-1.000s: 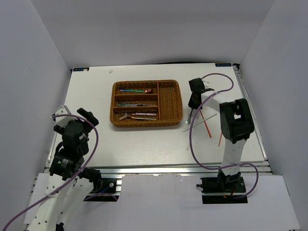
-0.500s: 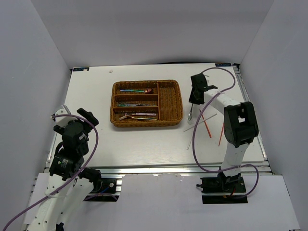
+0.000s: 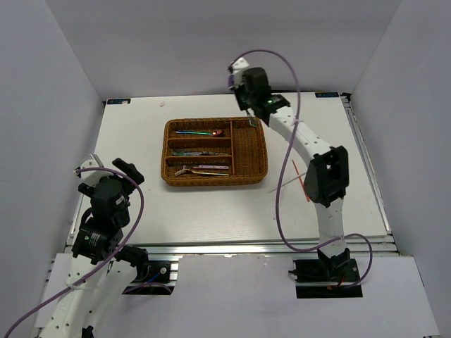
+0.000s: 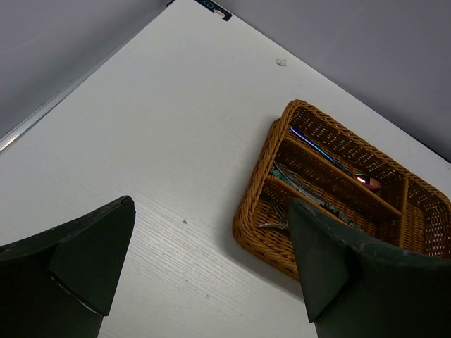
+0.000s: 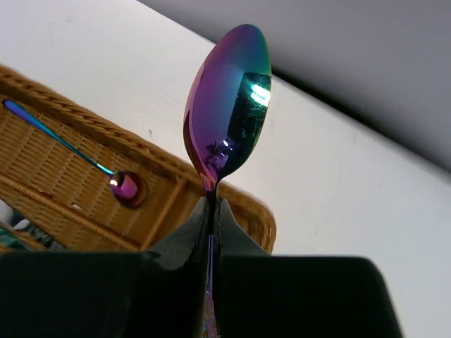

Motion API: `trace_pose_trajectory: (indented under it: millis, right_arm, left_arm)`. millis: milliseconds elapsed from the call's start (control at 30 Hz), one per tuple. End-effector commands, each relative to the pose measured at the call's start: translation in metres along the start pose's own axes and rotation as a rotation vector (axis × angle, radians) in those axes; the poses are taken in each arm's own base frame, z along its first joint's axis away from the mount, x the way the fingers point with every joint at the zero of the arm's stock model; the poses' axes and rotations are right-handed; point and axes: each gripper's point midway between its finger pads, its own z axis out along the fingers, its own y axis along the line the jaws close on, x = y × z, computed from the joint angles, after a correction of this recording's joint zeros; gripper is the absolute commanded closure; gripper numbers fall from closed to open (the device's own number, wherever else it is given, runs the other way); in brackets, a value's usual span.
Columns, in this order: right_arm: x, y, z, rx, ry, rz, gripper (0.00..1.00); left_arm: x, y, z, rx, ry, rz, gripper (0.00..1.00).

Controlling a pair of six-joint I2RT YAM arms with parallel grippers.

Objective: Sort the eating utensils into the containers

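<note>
Left claw (image 4: pixel 211 211): fingers spread wide apart, nothing between them. Its wrist view shows the rectangular brown woven wicker tray (image 4: pixel 248 218) ahead and to the right of this claw on the white table (image 4: pixel 141 141).

Right claw (image 5: pixel 211 205): fingers pressed together on the neck of an iridescent purple-green metal spoon (image 5: pixel 229 105). The bowl stands above the fingertips. The right wrist view shows this grip. The top view places the claw high near the tray's far right corner. A red chopstick (image 3: pixel 301 179) lies on the table nearer the arm's base.
</note>
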Motion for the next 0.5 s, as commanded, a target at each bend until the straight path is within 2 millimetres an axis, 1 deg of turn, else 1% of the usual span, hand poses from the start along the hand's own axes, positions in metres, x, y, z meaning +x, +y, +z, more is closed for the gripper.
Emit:
trace_pose_trajectory:
  millis: [0,33,67,100,133,167,200,233,267,300,333,367,467]
  right_arm:
    - [-0.019,0.047,0.020,-0.077,-0.094,-0.455,1.00]
    - [-0.021,0.053,0.024,-0.086,-0.121,-0.510,1.00]
    - [-0.022,0.059,0.029,-0.100,-0.147,-0.600,1.00]
    - [-0.023,0.079,0.031,-0.181,-0.193,-0.651,1.00]
    - [-0.021,0.090,0.033,-0.242,-0.215,-0.706,1.00]
    - [-0.016,0.098,0.041,-0.272,-0.226,-0.765,1.00]
    - [-0.016,0.107,0.044,-0.302,-0.244,-0.775,1.00]
    - [-0.031,0.107,0.046,-0.288,-0.285,-0.770,1.00]
    - [-0.033,0.110,0.050,-0.296,-0.296,-0.767,1.00]
    - [-0.031,0.119,0.059,-0.326,-0.327,-0.777,1.00]
    - [-0.032,0.123,0.062,-0.328,-0.345,-0.779,1.00]
    - [-0.026,0.128,0.070,-0.336,-0.350,-0.789,1.00]
    - [-0.027,0.146,0.077,-0.381,-0.404,-0.811,1.00]
  left_arm:
    - [0.000,0.001,0.001,-0.010,0.001,0.008,0.02]
    - [0.001,0.001,0.001,-0.010,0.001,0.008,0.02]
    - [0.001,0.001,0.001,-0.010,0.001,0.009,0.02]
    - [0.001,0.001,0.002,-0.009,0.002,0.011,0.02]
    - [0.003,0.000,0.002,-0.005,0.008,0.015,0.02]
    - [0.004,-0.001,0.004,-0.005,0.014,0.020,0.02]
    - [0.006,-0.002,0.004,-0.003,0.019,0.025,0.02]
    - [0.006,-0.003,0.005,-0.001,0.023,0.030,0.02]
    - [0.008,-0.004,0.005,0.005,0.030,0.033,0.02]
    - [0.009,-0.004,0.006,0.003,0.034,0.037,0.02]
    - [0.009,-0.005,0.006,0.006,0.035,0.036,0.02]
    - [0.009,-0.005,0.006,0.007,0.034,0.035,0.02]
    - [0.006,-0.005,0.004,0.016,0.024,0.024,0.02]
